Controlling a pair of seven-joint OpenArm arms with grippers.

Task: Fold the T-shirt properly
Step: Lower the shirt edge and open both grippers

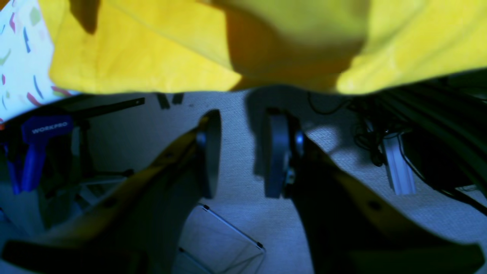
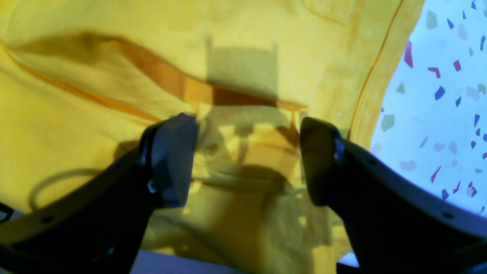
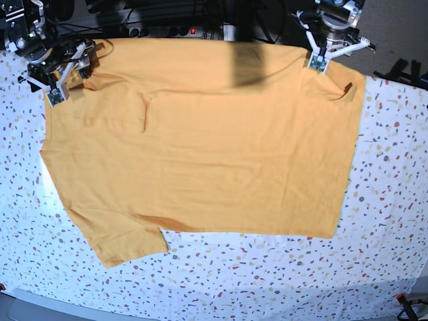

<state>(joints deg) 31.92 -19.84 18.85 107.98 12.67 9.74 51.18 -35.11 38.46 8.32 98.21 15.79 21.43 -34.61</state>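
Item: T-shirt (image 3: 214,147), mustard yellow-orange, lay spread flat across the white speckled cloth (image 3: 388,221), filling the middle of the base view, one sleeve toward 7 o'clock, far edge at the table's 12 o'clock side.

Right gripper (image 2: 247,160), at 10 o'clock in the base view: jaws spread wide over rumpled fabric, pinching nothing.

Left gripper (image 1: 241,152), at 1 o'clock: jaws parted, empty, hanging past the shirt's edge above the grey floor (image 1: 236,213). A blue clamp (image 1: 38,148) showed below.

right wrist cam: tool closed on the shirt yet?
No, the right tool is open, its pads apart over the T-shirt with bunched fabric showing between them.
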